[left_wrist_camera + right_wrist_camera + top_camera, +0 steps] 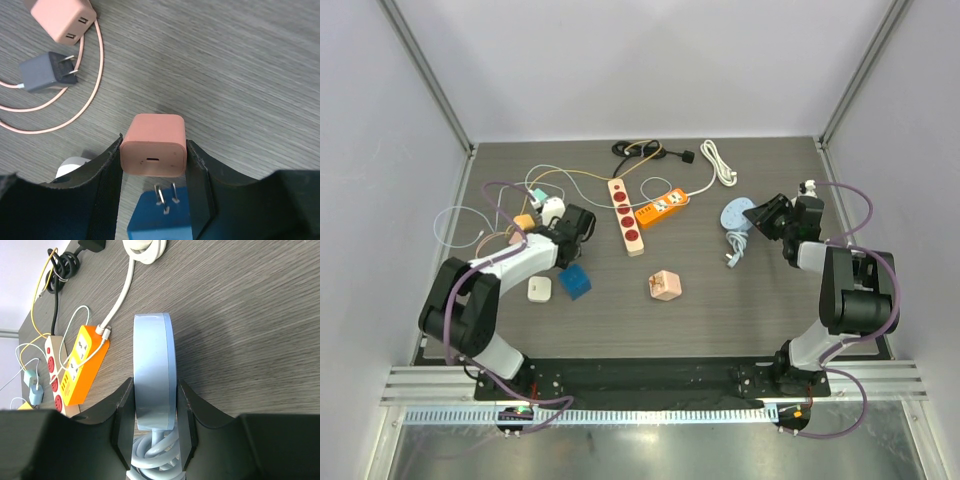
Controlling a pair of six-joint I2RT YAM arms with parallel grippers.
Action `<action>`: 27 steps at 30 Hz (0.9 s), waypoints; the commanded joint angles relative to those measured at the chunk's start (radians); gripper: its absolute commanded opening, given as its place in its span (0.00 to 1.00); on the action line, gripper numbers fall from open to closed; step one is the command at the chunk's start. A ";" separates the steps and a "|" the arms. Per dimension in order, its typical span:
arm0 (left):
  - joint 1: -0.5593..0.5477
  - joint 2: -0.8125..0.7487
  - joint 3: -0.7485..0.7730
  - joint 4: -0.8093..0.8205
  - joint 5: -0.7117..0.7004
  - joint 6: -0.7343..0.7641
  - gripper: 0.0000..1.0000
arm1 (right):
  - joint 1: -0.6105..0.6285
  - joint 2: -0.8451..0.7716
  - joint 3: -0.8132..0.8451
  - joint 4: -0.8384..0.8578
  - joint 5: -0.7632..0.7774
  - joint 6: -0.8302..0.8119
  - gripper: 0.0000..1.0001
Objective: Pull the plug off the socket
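Left wrist: pink charger (153, 145) clamped between fingers (107, 192)

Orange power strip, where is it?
In the top view the orange power strip lies mid-table toward the back, just right of the beige strip with red sockets, a white cable plugged into its right end.

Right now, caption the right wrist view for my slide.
Right gripper clamps a light blue disc edge-on; orange power strip lies beyond on the table.
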 commanded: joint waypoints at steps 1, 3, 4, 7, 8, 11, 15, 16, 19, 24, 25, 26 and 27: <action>0.013 0.034 0.052 0.040 -0.074 -0.003 0.14 | -0.003 -0.002 0.045 0.055 -0.008 -0.015 0.07; 0.018 0.039 0.038 0.057 -0.074 -0.003 0.19 | -0.003 -0.001 0.046 0.056 -0.007 -0.016 0.07; 0.021 0.033 0.031 0.074 -0.076 -0.003 0.21 | -0.001 0.002 0.048 0.055 -0.007 -0.016 0.07; 0.027 0.011 -0.003 0.084 -0.099 -0.032 0.36 | -0.003 0.013 0.054 0.052 -0.010 -0.019 0.10; 0.027 0.003 -0.012 0.081 -0.117 -0.056 0.43 | -0.003 0.016 0.059 0.049 -0.011 -0.019 0.13; 0.027 -0.044 -0.049 0.098 -0.119 -0.072 0.70 | -0.003 0.031 0.071 0.039 -0.019 -0.027 0.18; 0.027 -0.093 -0.055 0.062 -0.148 -0.080 1.00 | -0.003 0.041 0.077 0.027 -0.017 -0.036 0.26; 0.027 -0.109 -0.049 0.051 -0.151 -0.081 1.00 | -0.003 0.042 0.078 0.024 -0.017 -0.041 0.28; 0.027 -0.196 -0.058 0.031 -0.120 -0.084 1.00 | -0.003 0.041 0.094 -0.016 -0.002 -0.070 0.43; 0.027 -0.392 -0.120 0.078 0.054 -0.049 1.00 | 0.002 0.024 0.135 -0.124 0.068 -0.136 0.73; 0.027 -0.456 -0.133 0.084 0.093 -0.049 1.00 | 0.006 0.016 0.146 -0.154 0.094 -0.148 0.83; 0.027 -0.487 -0.162 0.089 0.152 -0.054 1.00 | 0.023 0.004 0.167 -0.186 0.140 -0.159 0.99; 0.027 -0.515 -0.176 0.094 0.182 -0.063 1.00 | 0.032 -0.022 0.181 -0.260 0.223 -0.180 1.00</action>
